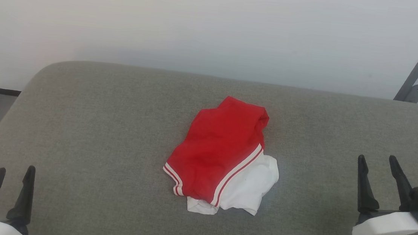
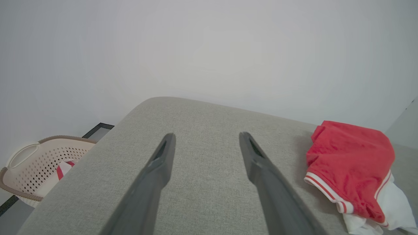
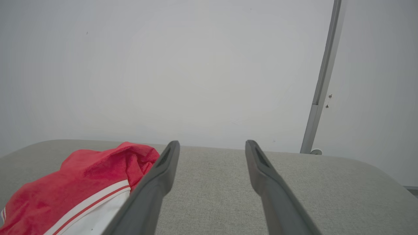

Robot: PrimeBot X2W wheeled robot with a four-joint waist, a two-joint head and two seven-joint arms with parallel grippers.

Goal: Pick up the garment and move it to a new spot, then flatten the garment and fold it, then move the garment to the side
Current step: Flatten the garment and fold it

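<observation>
Crumpled red jersey garment with white sleeves and striped trim lies on the grey fabric surface, ahead-right of left gripper, ahead-left of right gripper, well apart from both. Both wide, empty. Looks like nothing done: pick, flatten, fold, shift all left.

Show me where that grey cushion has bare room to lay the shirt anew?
The grey cushion is bare between the left tool and the garment, between the garment and the right tool, and behind the garment toward the wall. Only the middle is taken.
</observation>
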